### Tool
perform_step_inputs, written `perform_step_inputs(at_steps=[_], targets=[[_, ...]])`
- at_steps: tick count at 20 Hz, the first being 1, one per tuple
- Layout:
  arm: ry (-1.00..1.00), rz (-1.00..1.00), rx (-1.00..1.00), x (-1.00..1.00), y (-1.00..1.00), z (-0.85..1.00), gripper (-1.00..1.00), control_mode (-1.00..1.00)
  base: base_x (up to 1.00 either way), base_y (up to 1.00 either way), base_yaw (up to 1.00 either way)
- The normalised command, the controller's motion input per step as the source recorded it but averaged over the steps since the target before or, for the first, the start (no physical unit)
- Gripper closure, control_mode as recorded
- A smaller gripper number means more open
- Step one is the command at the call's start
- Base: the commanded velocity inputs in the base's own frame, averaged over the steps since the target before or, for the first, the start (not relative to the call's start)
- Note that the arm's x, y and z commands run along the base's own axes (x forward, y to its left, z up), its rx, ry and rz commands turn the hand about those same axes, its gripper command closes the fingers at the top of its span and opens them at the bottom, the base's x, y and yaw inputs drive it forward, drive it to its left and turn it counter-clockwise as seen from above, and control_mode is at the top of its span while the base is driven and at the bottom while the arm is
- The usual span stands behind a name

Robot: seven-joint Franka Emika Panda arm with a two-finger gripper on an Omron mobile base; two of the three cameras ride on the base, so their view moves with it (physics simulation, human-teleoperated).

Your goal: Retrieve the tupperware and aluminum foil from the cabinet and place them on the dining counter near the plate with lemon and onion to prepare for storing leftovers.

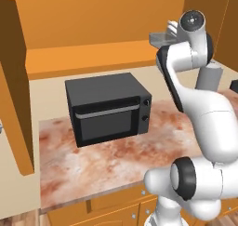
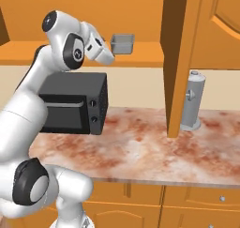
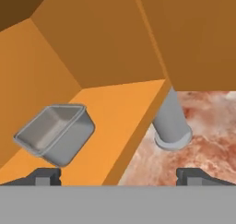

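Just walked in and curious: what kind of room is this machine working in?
Most likely a kitchen: a black boxy microwave oven sits on a reddish marbled stone counter beneath an orange wooden wall cabinet.

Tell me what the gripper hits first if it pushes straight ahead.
Probably the cabinet shelf or the cabinet's back wall. The open gripper has the tupperware off to one side, though depth is unclear.

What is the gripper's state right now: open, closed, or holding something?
Gripper: open, holding nothing; the tupperware sits ahead on the cabinet shelf.
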Motion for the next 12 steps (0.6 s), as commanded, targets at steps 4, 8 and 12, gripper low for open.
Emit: perform_step_inputs(at_steps=[4,8,12], targets=[[0.05,0.00,0.00,0.51,-0.13,0.00,-1.00,-1.00,0.00,0.00,0.00],[0.00,0.00,0.00,0.53,-0.24,0.00,-1.00,-1.00,0.00,0.00,0.00],[0.03,0.00,0.00,0.54,-0.15,-0.16,-1.00,-1.00,0.00,0.00,0.00]])
